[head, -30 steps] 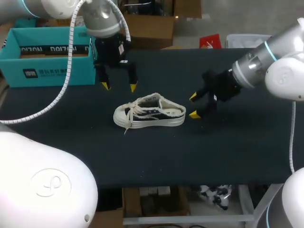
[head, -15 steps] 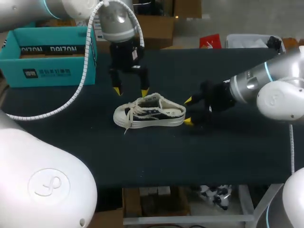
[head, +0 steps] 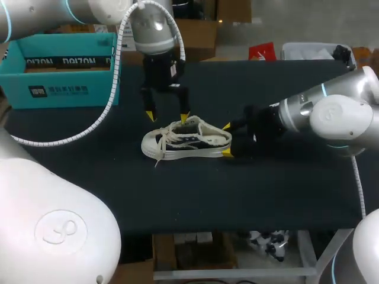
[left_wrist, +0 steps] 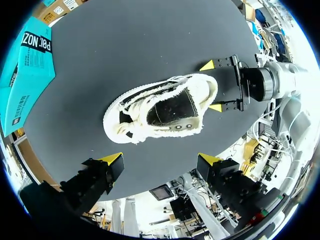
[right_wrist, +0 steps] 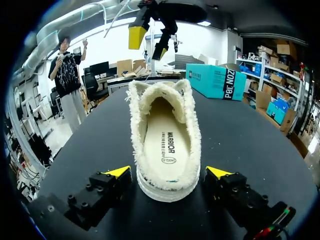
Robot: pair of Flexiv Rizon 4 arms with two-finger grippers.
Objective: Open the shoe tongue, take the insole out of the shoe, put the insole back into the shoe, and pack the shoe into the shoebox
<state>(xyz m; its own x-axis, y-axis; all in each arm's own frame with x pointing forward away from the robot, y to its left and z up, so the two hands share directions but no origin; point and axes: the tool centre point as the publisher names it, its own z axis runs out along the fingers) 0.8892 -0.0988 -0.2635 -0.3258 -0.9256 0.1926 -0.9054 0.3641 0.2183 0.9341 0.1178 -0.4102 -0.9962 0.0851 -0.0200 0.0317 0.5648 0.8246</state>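
Note:
A small black-and-white canvas shoe (head: 186,141) with frayed white edges lies on the dark table, toe to the left; its white insole (right_wrist: 166,146) shows inside. My left gripper (head: 167,115) hangs open just above the shoe's tongue (left_wrist: 165,107), yellow tips spread. My right gripper (head: 226,139) stands open at the heel (right_wrist: 167,185), one fingertip on each side and apart from it. The teal shoebox (head: 59,68) stands at the table's back left.
The box's side (left_wrist: 22,75) also shows in the left wrist view, beyond the shoe's toe. Bare dark table (head: 195,195) stretches in front of the shoe and to the right behind my right arm.
My left gripper has moved right and down, from near the box to just over the shoe. My right gripper has slid left until its tips flank the heel.

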